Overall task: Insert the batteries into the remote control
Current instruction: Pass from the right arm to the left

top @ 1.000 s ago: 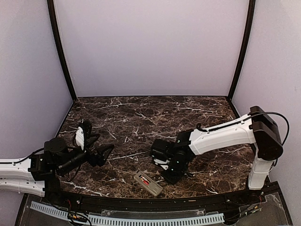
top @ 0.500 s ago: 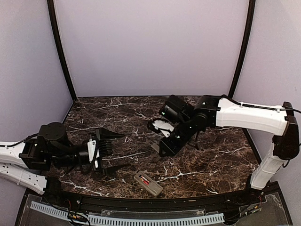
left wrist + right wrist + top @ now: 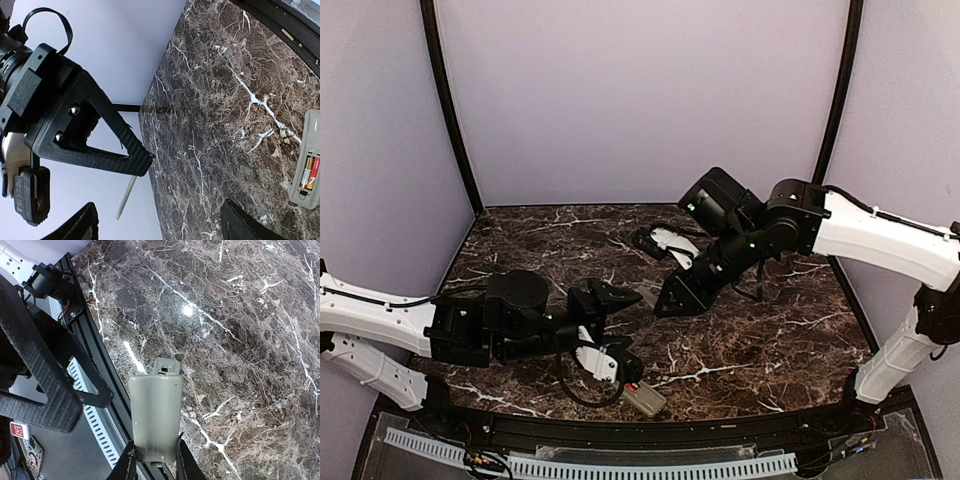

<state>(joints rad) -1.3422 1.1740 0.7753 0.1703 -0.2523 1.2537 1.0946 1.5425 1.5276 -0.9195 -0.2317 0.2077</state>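
From above, the left gripper [image 3: 632,330] reaches in well above the dark marble table [image 3: 770,340] with its 2 fingers spread wide and nothing between them. The remote control [image 3: 646,400] lies back-up at the near edge, below the left gripper's wrist camera, which hides its left end. The right gripper [image 3: 667,304] hangs tilted above the middle of the table, well apart from the remote, and its tip is too dark here to show what it carries. In the left wrist view, that gripper's own fingers [image 3: 80,225] stand far apart at the bottom of the picture, empty. The remote sits at the right border with its bay uncovered and the batteries [image 3: 308,173], red and orange, lying inside. In the right wrist view, the 2 fingertips are drawn in narrowly on the lower end of a flat greyish-beige cover piece [image 3: 155,415], held clear of the table with its small latch tab pointing away from the fingers.
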